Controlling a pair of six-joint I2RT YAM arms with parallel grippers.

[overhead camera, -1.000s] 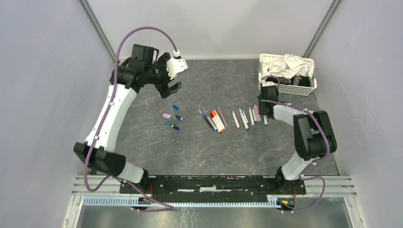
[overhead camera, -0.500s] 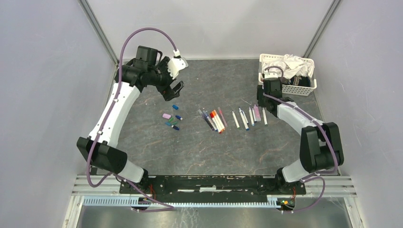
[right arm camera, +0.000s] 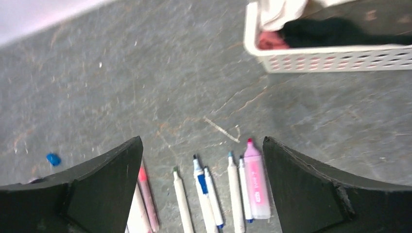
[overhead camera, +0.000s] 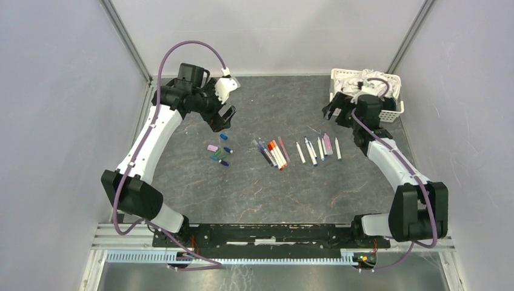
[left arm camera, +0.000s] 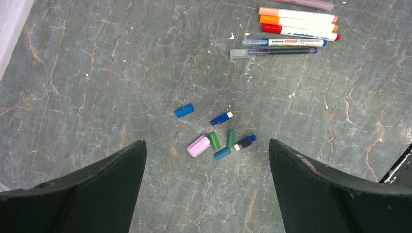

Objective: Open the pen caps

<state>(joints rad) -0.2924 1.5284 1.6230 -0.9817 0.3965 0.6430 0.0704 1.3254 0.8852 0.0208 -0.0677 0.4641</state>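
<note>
On the dark, stone-patterned table [overhead camera: 273, 194], left of centre, the pen caps [overhead camera: 219, 154] lie loose in a small cluster: blue and green ones and one lilac cap [left arm camera: 198, 145], several touching. The pens [overhead camera: 276, 153] lie side by side at the table's centre in two groups, roughly parallel. The wider lilac pen [right arm camera: 255, 184] lies in the right group, just beside thinner white-barrelled ones. The left gripper [overhead camera: 219, 119] hangs above the table on the far side of the caps, jaws spread wide, holding nothing. The right gripper [overhead camera: 335, 113] hangs near the far right corner, beside the white mesh basket [overhead camera: 388, 113] of cloth [overhead camera: 370, 79], jaws likewise wide apart and empty.
</note>
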